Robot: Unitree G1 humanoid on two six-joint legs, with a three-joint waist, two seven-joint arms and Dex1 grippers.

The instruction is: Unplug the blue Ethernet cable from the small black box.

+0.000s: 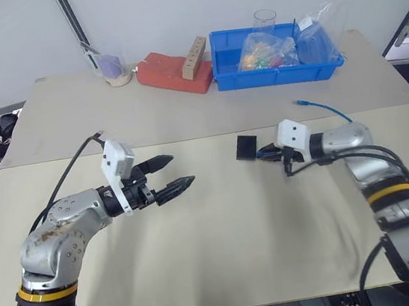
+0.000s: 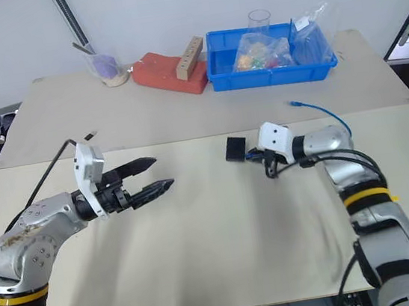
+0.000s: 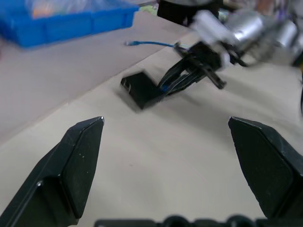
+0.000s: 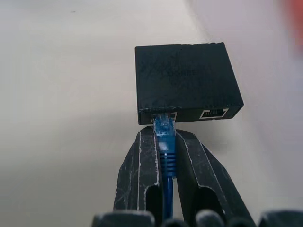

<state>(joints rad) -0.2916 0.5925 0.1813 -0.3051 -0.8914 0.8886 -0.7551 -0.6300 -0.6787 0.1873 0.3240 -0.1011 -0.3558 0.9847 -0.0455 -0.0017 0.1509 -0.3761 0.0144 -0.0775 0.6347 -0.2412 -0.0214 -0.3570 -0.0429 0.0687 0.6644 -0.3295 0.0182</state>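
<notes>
The small black box (image 4: 184,80) sits tilted near the table's middle right, also seen in the left eye view (image 1: 247,147). The blue Ethernet cable (image 4: 163,126) is plugged into one of its side ports. My right gripper (image 4: 165,139) is shut on the cable just behind the plug, fingers (image 4: 142,161) pinching it from both sides. The cord's free end (image 1: 302,102) lies on the table beyond my right forearm. My left gripper (image 1: 182,168) hovers open over the table's left half, pointing toward the box, with nothing between its fingers (image 3: 80,156).
A blue bin (image 1: 277,72) with plastic bags stands at the back, with a clear glass (image 1: 264,18) behind it. A red block (image 1: 175,72) carrying a wooden piece and a small cup (image 1: 114,70) sit at the back left. A seam (image 1: 187,138) crosses the table.
</notes>
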